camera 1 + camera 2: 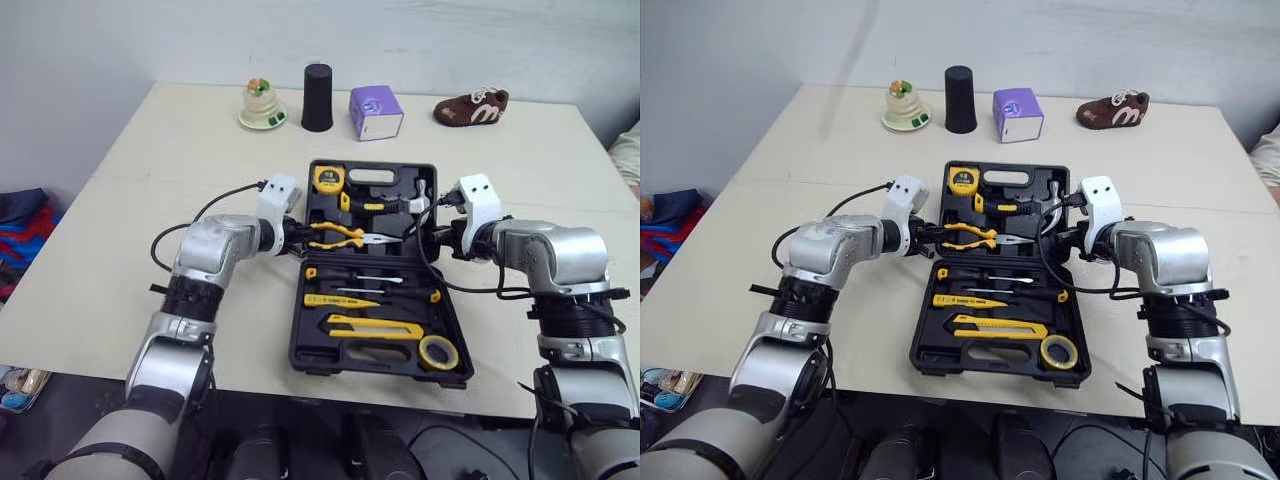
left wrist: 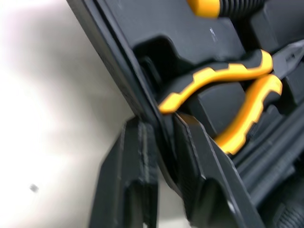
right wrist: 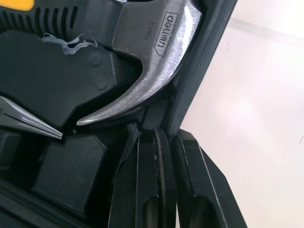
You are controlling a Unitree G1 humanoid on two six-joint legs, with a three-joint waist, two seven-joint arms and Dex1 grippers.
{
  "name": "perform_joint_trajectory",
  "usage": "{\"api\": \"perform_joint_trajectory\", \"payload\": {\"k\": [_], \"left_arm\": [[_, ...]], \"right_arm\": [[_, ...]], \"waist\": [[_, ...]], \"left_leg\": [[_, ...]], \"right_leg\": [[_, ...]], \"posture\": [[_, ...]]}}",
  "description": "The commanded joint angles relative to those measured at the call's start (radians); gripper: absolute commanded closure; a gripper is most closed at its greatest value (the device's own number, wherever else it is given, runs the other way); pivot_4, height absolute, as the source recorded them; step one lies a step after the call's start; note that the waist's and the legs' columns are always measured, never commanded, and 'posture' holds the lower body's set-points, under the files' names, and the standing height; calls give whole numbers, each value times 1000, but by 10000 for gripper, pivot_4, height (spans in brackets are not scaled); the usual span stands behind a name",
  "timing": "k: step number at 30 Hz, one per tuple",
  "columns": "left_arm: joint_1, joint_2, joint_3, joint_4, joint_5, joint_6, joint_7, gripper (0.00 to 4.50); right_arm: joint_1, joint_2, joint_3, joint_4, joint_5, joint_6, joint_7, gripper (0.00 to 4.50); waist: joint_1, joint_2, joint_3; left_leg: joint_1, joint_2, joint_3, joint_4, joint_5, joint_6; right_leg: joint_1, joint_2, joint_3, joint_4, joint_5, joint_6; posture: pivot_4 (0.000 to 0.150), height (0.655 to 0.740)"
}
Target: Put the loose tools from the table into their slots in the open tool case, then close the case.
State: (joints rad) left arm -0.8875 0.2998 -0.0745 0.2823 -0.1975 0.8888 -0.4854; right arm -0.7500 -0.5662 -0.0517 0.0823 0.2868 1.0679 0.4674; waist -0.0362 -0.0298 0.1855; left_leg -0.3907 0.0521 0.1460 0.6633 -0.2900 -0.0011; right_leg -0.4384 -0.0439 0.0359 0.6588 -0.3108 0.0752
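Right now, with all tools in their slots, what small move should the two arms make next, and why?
Probably lift both arms together, folding the tool case's far half over: the left fingers and right fingers clasp its side rims, and the tools sit in their slots.

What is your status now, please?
Both clamped: left hand, right hand on tool case rims. All tools slotted, case open. Nothing in the closing path.

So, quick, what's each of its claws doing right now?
Left gripper: closed on the left edge of the tool case.
Right gripper: closed on its right edge.
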Motion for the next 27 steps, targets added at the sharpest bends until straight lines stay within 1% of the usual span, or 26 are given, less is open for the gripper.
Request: {"api": "perform_joint_trajectory", "payload": {"k": [1, 4, 8, 12, 15, 17, 19, 21, 22, 23, 24, 25, 27], "left_arm": [[-8, 16, 28, -96, -11, -141, -38, 42530], [26, 37, 24, -127, 12, -261, -48, 44678], [143, 75, -10, -189, 79, -479, -49, 44978], [255, 89, -13, -216, 126, -607, -11, 44978], [352, 114, -16, -262, 172, -693, 17, 44978], [409, 117, 11, -316, 153, -688, 23, 35422], [454, 127, 27, -374, 133, -676, 15, 27167], [531, 162, 81, -506, 46, -599, -36, 18002], [580, 202, 122, -591, -24, -522, -82, 13503], [619, 239, 157, -658, -83, -453, -118, 8266], [649, 265, 180, -704, -120, -407, -138, 3344], [688, 305, 219, -754, -174, -351, -165, 336], [796, 401, 371, -842, -360, -163, -240, 336]], "right_arm": [[37, -9, -29, -156, -3, -196, 31, 45000], [135, -18, -13, -198, -61, -405, 35, 45000], [316, -44, 33, -206, -184, -776, 38, 45000], [438, -48, 46, -124, -283, -1070, -1, 45000], [499, -83, 45, -37, -405, -1327, -81, 45000], [529, -102, 16, -28, -404, -1438, -86, 36466], [568, -136, -2, -56, -349, -1520, -24, 26875], [633, -215, -79, -182, -268, -1549, 47, 16706], [692, -281, -127, -278, -171, -1499, 131, 12037], [747, -336, -168, -353, -86, -1440, 207, 6362], [792, -370, -196, -405, -30, -1396, 254, 720], [869, -420, -245, -462, 47, -1314, 326, 0], [1099, -496, -416, -549, 184, -1144, 542, 0]], "waist": [[1, 0, 0], [1, 0, 0], [2, 0, 0], [2, 0, 0], [-2, 0, 0], [-6, 0, 0], [-10, -2, 1], [-14, -2, 2], [-16, -2, 2], [-18, -2, 2], [-20, -2, 2], [-19, -3, 3], [-18, -4, 3]], "left_leg": [[-2, 0, 1, 0, 0, 0], [-6, 1, 2, -1, 2, -1], [-7, 1, 3, -5, 2, -1], [-5, 1, 4, -5, 2, -1], [2, 1, 5, -5, 2, -1], [7, 1, 4, -6, 2, -1], [13, 1, 3, -7, 1, 0], [16, 0, 3, -9, 1, 1], [16, 0, 3, -10, 1, 1], [16, 0, 3, -11, 1, 1], [17, 0, 3, -13, 1, 0], [19, 2, 3, -14, 1, -1], [22, 5, -1, -15, 1, -4]], "right_leg": [[-2, 0, 0, 0, 0, 0], [-7, 2, 0, -1, 0, 0], [-8, 3, -1, -5, 0, 0], [-7, 3, -1, -6, 0, 0], [0, 3, 0, -5, 0, 0], [6, 3, 1, -6, 0, 0], [12, 2, 3, -6, 0, 0], [15, 1, 3, -6, 0, 0], [15, 1, 5, -6, 0, 0], [14, 1, 6, -6, 0, 0], [14, 1, 6, -6, 0, 0], [16, 2, 6, -6, -1, 0], [21, 4, 3, -10, -2, -2]], "posture": [[1500, 7383], [1500, 7383], [1500, 7383], [1500, 7383], [1500, 7383], [1500, 7383], [1500, 7383], [1500, 7383], [1500, 7383], [1500, 7383], [1500, 7383], [1500, 7383], [1500, 7383]]}}
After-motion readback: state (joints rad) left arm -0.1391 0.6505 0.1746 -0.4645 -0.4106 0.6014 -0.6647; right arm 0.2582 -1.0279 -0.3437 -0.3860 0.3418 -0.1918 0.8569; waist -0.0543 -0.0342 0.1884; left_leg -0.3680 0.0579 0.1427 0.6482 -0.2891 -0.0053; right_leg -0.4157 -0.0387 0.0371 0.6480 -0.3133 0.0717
